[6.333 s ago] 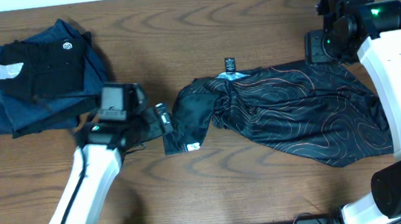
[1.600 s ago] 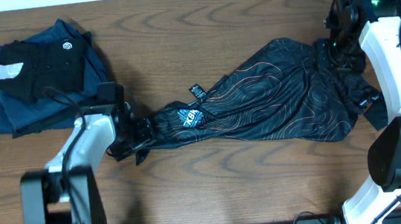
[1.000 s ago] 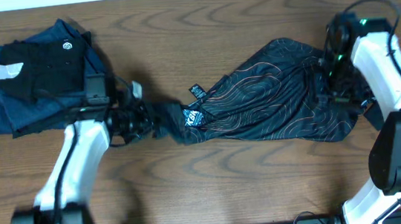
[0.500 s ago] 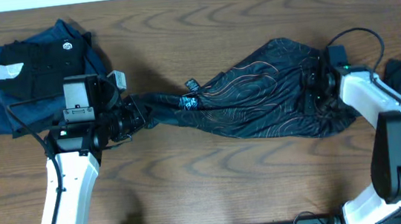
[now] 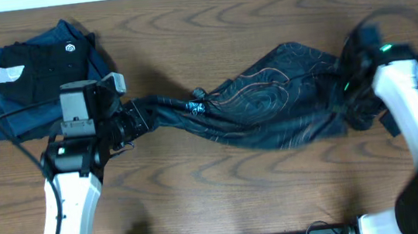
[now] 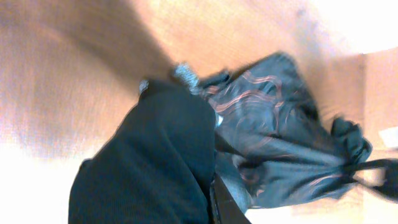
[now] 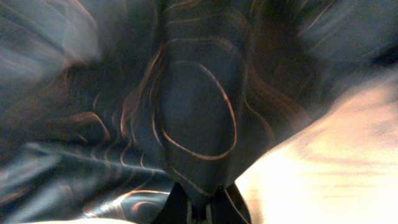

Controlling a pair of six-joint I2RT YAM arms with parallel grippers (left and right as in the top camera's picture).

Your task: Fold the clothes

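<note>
Wooden counter (image 5: 226, 201) under black shirt (image 5: 271, 110), pulled taut. Left jaws clamped on 1 end, right jaws on the other. Step: spreading. Next: lay flat, smooth.

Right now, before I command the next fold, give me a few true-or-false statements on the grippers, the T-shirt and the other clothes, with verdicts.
1. The left gripper is shut on one end of the T-shirt. True.
2. The T-shirt lies folded in a neat square. False: it is stretched out and bunched between both grippers.
3. The right gripper is open and clear of the cloth. False: it is shut on the T-shirt's other end.
4. A pile of dark clothes sits at the far left of the table. True.
</note>
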